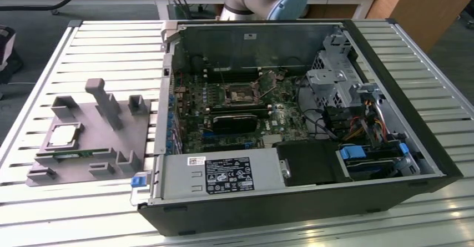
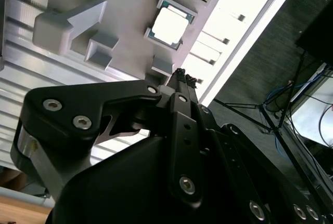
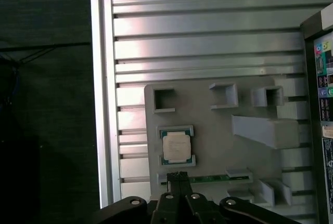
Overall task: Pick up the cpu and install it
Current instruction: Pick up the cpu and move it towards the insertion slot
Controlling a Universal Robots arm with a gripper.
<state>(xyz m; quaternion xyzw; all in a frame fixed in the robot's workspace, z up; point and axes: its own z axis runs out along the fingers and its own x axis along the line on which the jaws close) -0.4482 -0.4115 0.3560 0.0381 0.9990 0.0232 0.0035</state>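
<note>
The cpu (image 1: 64,134) is a small square chip with a silver top, lying flat in a recess of the grey plastic fixture (image 1: 111,147) on the exterior view's left. Both wrist views look down on it: the cpu (image 2: 167,25) (image 3: 176,147) rests in its frame on the fixture (image 2: 125,5) (image 3: 208,125). My black gripper (image 2: 180,74) (image 3: 178,175) hangs well above the fixture, beside the cpu, fingers shut together with nothing between them. The bare socket (image 1: 238,96) sits on the motherboard inside the open computer case (image 1: 296,202).
A thin green memory stick (image 1: 70,154) (image 3: 213,179) lies on the fixture next to the cpu. Upright grey posts (image 1: 104,100) rise from the fixture. A black finned block (image 1: 237,120) lies in the case below the socket. The slatted metal table (image 1: 111,47) ends at an edge (image 3: 104,104) near the fixture.
</note>
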